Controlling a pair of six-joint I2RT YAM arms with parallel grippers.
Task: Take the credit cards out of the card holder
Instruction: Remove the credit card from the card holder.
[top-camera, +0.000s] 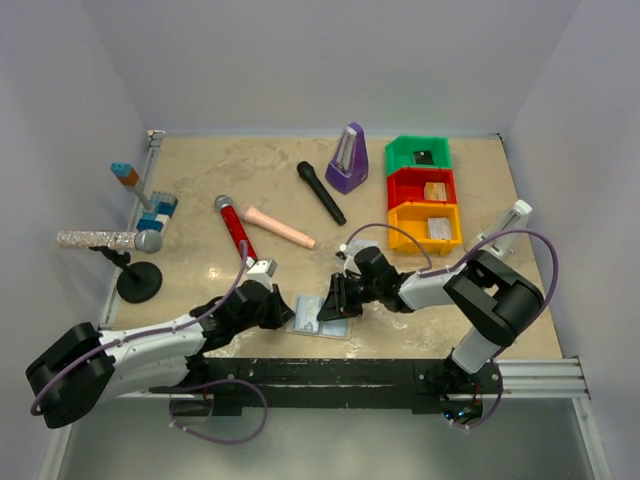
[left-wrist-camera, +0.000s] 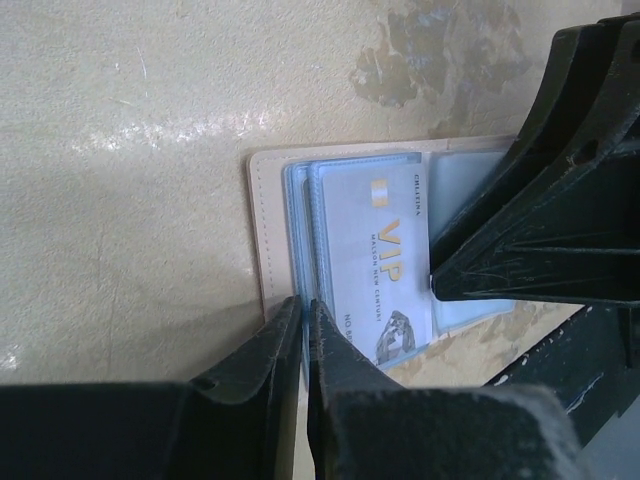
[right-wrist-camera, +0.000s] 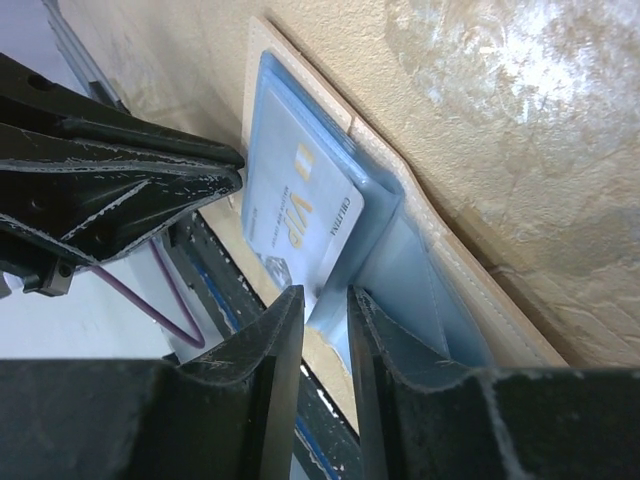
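The card holder (top-camera: 322, 316) lies open near the table's front edge, light blue inside with a tan rim (left-wrist-camera: 262, 230); it also shows in the right wrist view (right-wrist-camera: 470, 270). A pale silver-grey credit card (left-wrist-camera: 375, 250) printed "VIP" sticks out of its left pocket (right-wrist-camera: 300, 200), with more card edges stacked behind it. My left gripper (top-camera: 288, 310) is shut on the holder's left blue edge (left-wrist-camera: 303, 305). My right gripper (top-camera: 332, 300) has its jaws a little apart, astride the card's corner and the middle blue panel (right-wrist-camera: 325, 295).
Green (top-camera: 418, 155), red (top-camera: 425, 188) and orange (top-camera: 428, 228) bins stand at the back right. A purple metronome (top-camera: 347, 160), black microphone (top-camera: 320, 192), red microphone (top-camera: 235, 225) and beige cylinder (top-camera: 280, 227) lie behind. A microphone stand (top-camera: 139, 282) is at the left.
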